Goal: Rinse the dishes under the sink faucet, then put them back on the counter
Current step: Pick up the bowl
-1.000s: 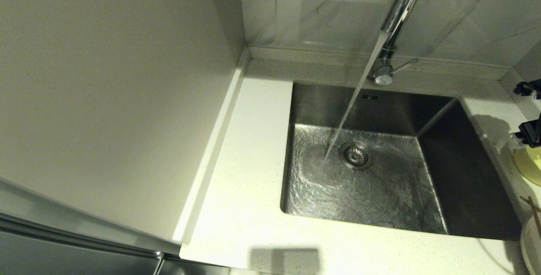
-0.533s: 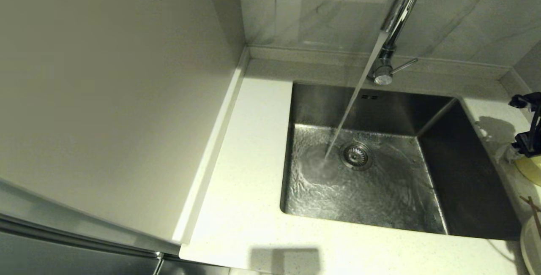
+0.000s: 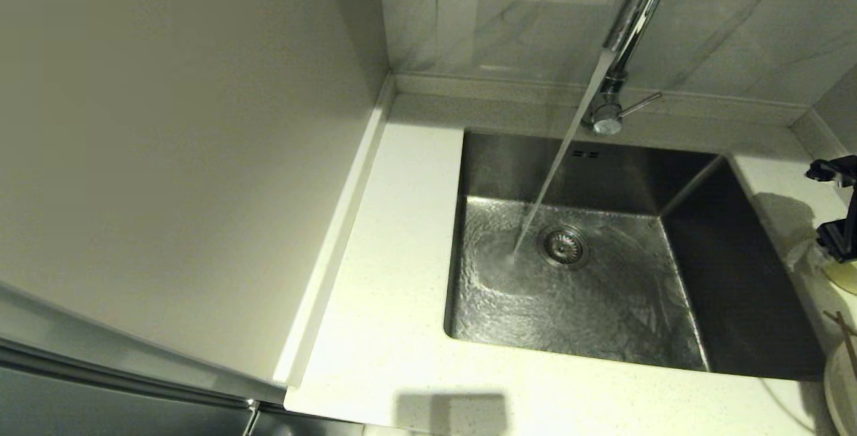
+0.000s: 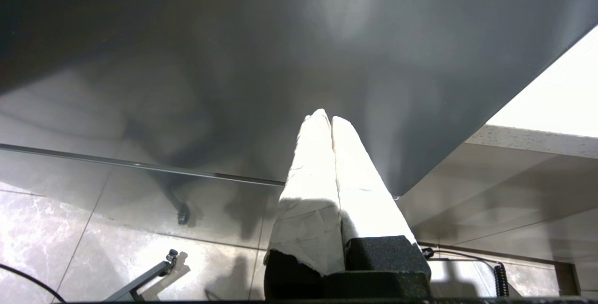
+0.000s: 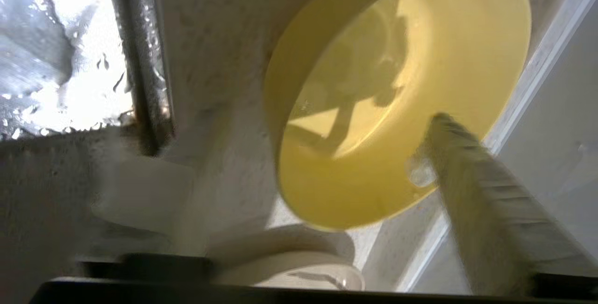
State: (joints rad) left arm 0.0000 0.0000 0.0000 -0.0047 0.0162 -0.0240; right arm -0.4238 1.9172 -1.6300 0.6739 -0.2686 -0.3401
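Much sits cut off at the head view's right edge: only a sliver of the yellow bowl shows there, the plate is a pale arc in the lower right corner w/ the chopsticks poking over it as thin dark lines, and the right pincer appears only as black parts just above the bowl; the faucet spout runs out of view at the top. In the right wrist view the bowl is clearer, upright on the speckled surface beside the sink rim; the right pincer stands wide apart, one finger inside the bowl near its rim, the other blurred outside it on the sink side; whether either touches the bowl can't be told, no grip seen. Left pincer is parked low by a grey cabinet front, its white-wrapped fingers pressed together, holding nothing.

Surface is off-white stone around a steel sink; water streams from the faucet onto the sink floor beside the drain strainer; grey-veined wall tiles behind, a plain panel to the left.
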